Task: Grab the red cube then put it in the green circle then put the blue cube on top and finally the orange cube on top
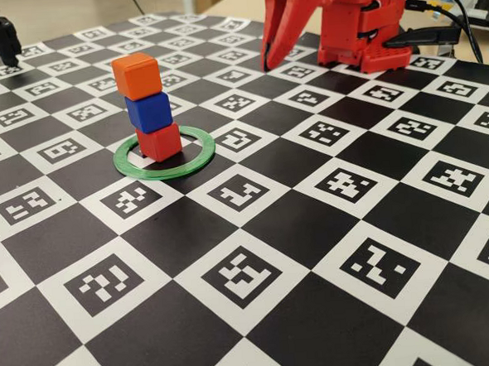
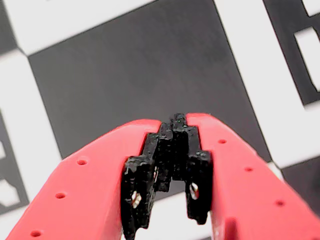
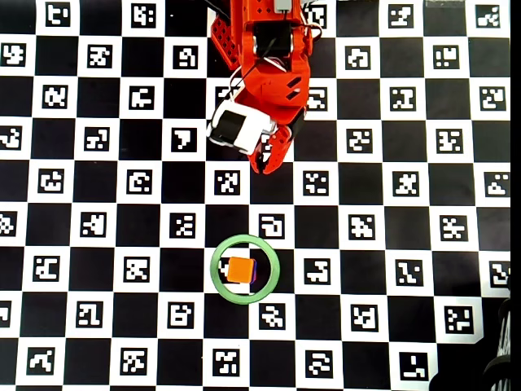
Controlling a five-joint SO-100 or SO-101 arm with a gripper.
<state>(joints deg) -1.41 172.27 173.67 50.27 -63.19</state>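
Observation:
A stack of three cubes stands inside the green circle [image 1: 165, 154]: the red cube [image 1: 160, 142] at the bottom, the blue cube [image 1: 149, 112] on it, the orange cube [image 1: 136, 75] on top. From above only the orange cube [image 3: 238, 269] shows, with a sliver of the blue cube [image 3: 253, 273], inside the green circle [image 3: 244, 269]. My red gripper [image 1: 265, 66] hangs far from the stack, near the arm's base, tips close to the board. In the wrist view the gripper [image 2: 178, 119] is shut, black pads meeting, with nothing between them. In the overhead view the gripper [image 3: 262, 169] points down-screen.
The board [image 1: 315, 253] is a black and white checker pattern with printed markers. The red arm base [image 1: 364, 26] stands at the back right with cables behind it. A black stand [image 1: 1, 36] rises at the far left corner.

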